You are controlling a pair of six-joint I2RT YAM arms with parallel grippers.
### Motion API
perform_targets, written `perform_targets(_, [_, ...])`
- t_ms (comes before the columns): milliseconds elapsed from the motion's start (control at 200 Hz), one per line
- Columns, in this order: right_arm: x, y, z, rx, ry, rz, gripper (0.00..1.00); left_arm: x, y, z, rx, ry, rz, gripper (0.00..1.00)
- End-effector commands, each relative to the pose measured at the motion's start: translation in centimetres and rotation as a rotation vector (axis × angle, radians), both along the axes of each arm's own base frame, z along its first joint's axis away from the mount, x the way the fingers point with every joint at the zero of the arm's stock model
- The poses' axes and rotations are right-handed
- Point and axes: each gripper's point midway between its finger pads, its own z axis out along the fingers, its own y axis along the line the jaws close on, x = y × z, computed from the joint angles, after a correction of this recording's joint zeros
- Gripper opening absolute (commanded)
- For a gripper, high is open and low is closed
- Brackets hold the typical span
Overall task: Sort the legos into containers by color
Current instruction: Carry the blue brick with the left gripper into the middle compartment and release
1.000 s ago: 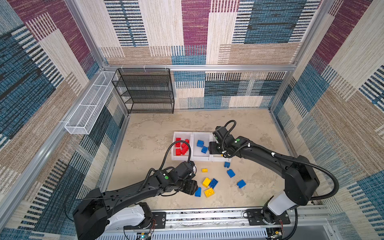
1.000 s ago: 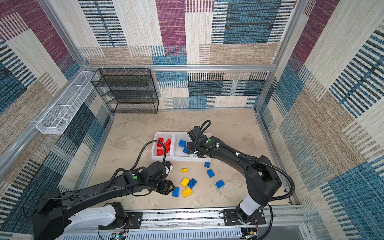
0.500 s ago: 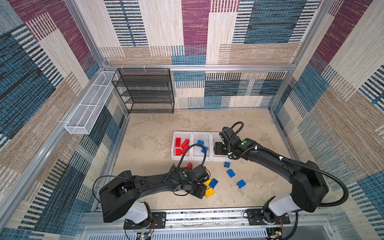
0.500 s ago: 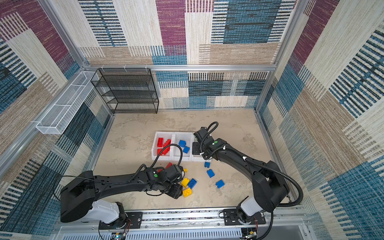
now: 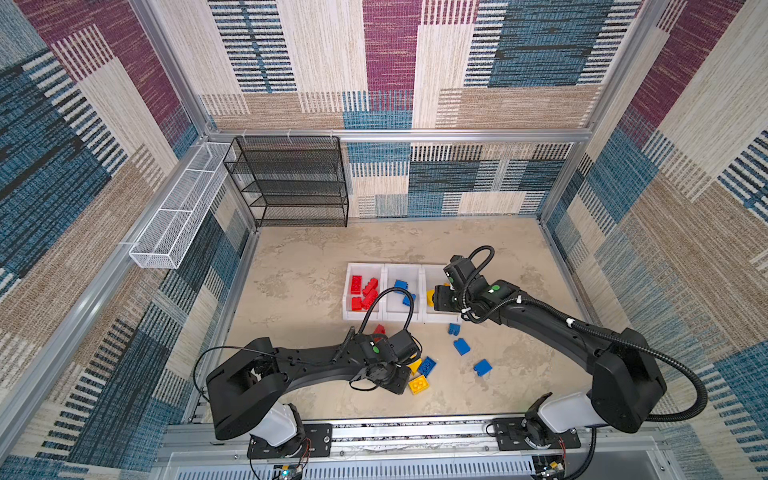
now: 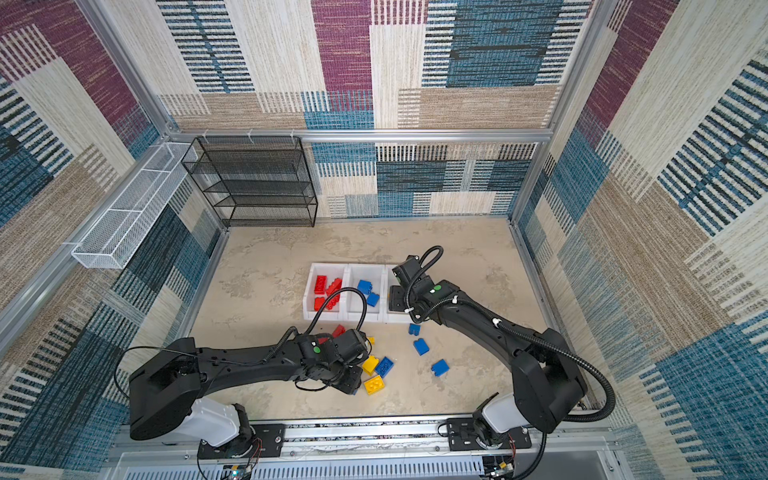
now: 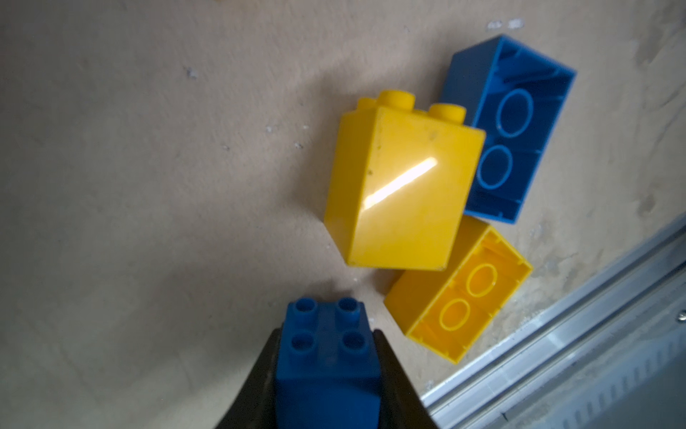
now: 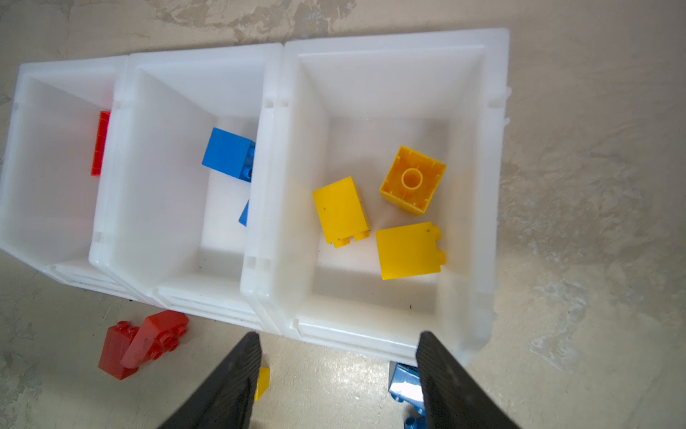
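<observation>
A walled robot cell, seen from above. In both top views a row of three white bins point(image 5: 385, 267) sits on the beige floor point(image 5: 299, 266), near the centre. The left bin holds red bricks point(image 5: 362, 289), the middle bin holds blue bricks point(image 5: 402, 291), and the right bin holds yellow bricks point(image 8: 408, 250).

The right gripper point(image 8: 337, 336) hangs over the near wall of the right bin. Its fingers are spread apart with nothing between them.

The left gripper point(image 7: 326, 334) is low in the frame's centre, close to the front rail point(image 7: 594, 315). Its two black fingers are clamped on the sides of a small blue brick point(image 7: 328, 379), studs facing away from the wrist. Whether that brick rests on the floor cannot be told.

Just ahead of it is a tight cluster:
- A tall yellow brick point(image 7: 401, 193) lies on its side.
- An upturned blue brick point(image 7: 512, 130) touches one edge of the tall brick.
- An upturned yellow brick point(image 7: 460, 293) touches another edge and lies just beside the rail.

Three loose blue bricks point(image 5: 461, 346) lie scattered lower right of the bins, two of them close together. Two red bricks on the floor point(image 8: 143, 343) lean together just in front of the left bin's near wall.

Bare floor lies open left of the bins, and behind them up to the black mesh rack point(image 5: 291, 183) at the back wall. More lies open to the right, as far as the side frame. A white wire basket point(image 5: 178, 216) hangs on the left wall, above the floor.
</observation>
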Motion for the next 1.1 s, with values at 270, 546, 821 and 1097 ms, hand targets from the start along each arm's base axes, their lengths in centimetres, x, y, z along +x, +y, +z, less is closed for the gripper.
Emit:
perform_targets(270, [-0.1,-1.4,1.1,0.021,-0.035,-0.052,0.68,9.3,-1.3,8.3,-0.117,-0.213,-0.024,0.26])
perform_targets(546, [-0.6,-1.4,0.7,0.039,-0.009,-0.049,0.67,20.3,-2.4,8.6,-0.070,-0.278,-0.015,0.26])
perform_targets(821, [-0.9,-2.0,1.2,0.024,-0.012,-0.050,0.68,23.3,-1.4,6.6,0.033,-0.288,0.016,0.32])
perform_targets(1097, [-1.6,-2.8,0.9,0.017,-0.009,-0.072,0.70,23.0,-0.3,6.3,0.027,-0.286,0.062,0.58])
